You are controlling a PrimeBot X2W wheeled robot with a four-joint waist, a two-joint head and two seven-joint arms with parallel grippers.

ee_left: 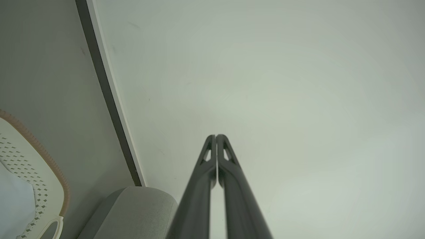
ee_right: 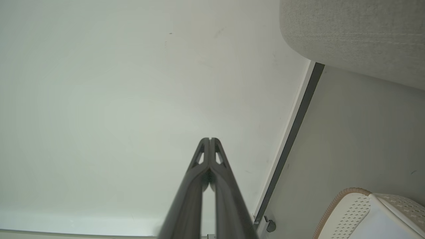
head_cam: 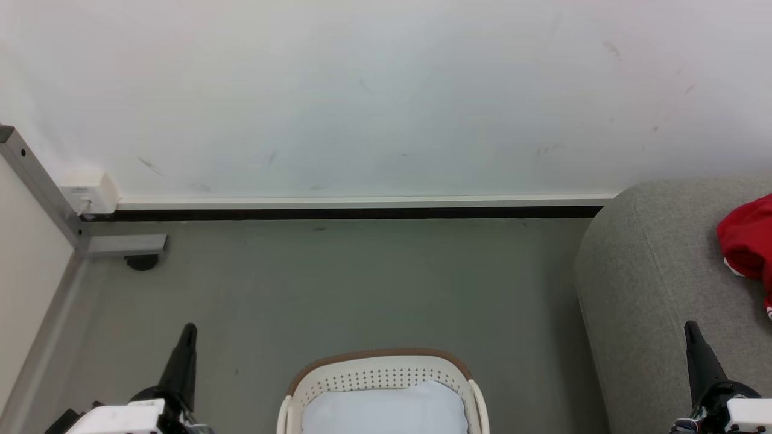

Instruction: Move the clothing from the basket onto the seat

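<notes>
Both arms are clenched on nothing: the left end effector (head_cam: pixel 189 330) and the right end effector (head_cam: pixel 691 327) point toward the wall (head_cam: pixel 386 90), with the basket (head_cam: pixel 380 353) on the floor (head_cam: pixel 362 283) between them. A pale cloth (head_cam: pixel 386 410) covers its inside; whether any red lies beneath, I cannot tell. The clothing (head_cam: pixel 748 241) I can see lies bunched on the seat (head_cam: pixel 639 277), ahead and right of the right end effector, the nearer one.

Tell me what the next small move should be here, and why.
Probably bend forward to look deeper into the basket before reaching: red clothing already lies on the seat, the basket's visible part holds a pale cloth, and both the left gripper and right gripper are shut, holding nothing.
</notes>
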